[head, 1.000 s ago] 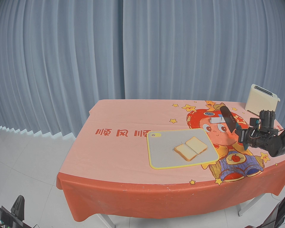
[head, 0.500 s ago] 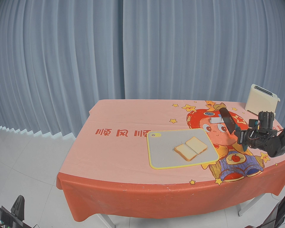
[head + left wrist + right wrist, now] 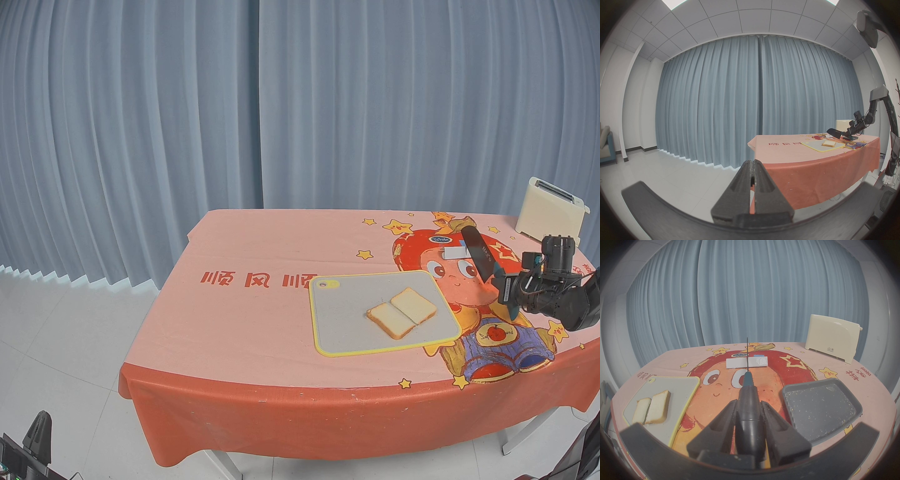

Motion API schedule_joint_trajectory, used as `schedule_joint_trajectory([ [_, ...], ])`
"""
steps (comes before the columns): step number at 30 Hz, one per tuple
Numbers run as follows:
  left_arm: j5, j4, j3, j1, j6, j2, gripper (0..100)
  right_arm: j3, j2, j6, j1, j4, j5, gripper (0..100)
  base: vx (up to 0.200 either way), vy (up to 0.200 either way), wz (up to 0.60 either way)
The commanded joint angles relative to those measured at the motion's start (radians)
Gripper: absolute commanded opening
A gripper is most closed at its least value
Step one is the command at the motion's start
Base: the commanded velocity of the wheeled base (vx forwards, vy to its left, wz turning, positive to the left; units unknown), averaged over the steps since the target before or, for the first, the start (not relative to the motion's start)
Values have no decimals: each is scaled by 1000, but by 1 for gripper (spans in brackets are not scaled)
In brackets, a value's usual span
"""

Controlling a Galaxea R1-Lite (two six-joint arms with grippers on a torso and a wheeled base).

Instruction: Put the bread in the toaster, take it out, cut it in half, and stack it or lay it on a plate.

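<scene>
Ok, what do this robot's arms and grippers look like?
Both grippers are matte black. The left gripper has two wedge-shaped fingers tapering toward the tips. The right gripper matches; the right arm is black and rounded, with thin black cables looped near the wrist.

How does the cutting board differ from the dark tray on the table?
The board is pale grey with a yellow edge; the tray is dark and speckled. The board is flat; the tray has a raised rim. Two bread halves lie on the board, none on the tray. The tray is nearer the toaster. Both are rounded rectangles lying on the table.
</scene>
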Motion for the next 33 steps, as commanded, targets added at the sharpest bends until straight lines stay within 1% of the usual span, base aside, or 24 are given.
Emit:
schedule_joint_trajectory([
  [1, 0, 0, 18, 0, 0, -1, 0, -5, 2, 0, 0, -2, 0, 0, 0, 0, 0],
  [8, 0, 0, 18, 0, 0, -1, 0, 3, -10, 11, -1, -43, 3, 0, 0, 0, 0],
  [9, 0, 0, 18, 0, 0, -1, 0, 4, -13, 19, -5, -50, 5, 0, 0, 0, 0],
  [12, 0, 0, 18, 0, 0, -1, 0, 1, -13, 25, -14, -50, 3, 0, 0, 0, 0],
  [17, 0, 0, 18, 0, 0, -1, 0, -28, 4, 20, -52, -48, 5, 0, 0, 0, 0],
  [19, 0, 0, 18, 0, 0, -1, 0, -46, 10, 23, -55, -48, 26, 0, 0, 0, 0],
  [22, 0, 0, 18, 0, 0, -1, 0, -51, 7, 19, -66, -34, 78, 0, 0, 0, 0],
  [23, 0, 0, 18, 0, 0, -1, 0, -51, 6, 19, -66, -34, 78, 0, 0, 0, 0],
  [28, 0, 0, 18, 0, 0, -1, 0, -62, 1, -18, -63, 10, 75, 0, 0, 0, 0],
  [29, 0, 0, 18, 0, 0, -1, 0, -74, -1, -32, -61, 49, 74, 0, 0, 0, 0],
  [33, 0, 0, 18, -1, 0, -1, 0, -80, -2, -49, -52, 85, 75, 0, 0, 0, 0],
])
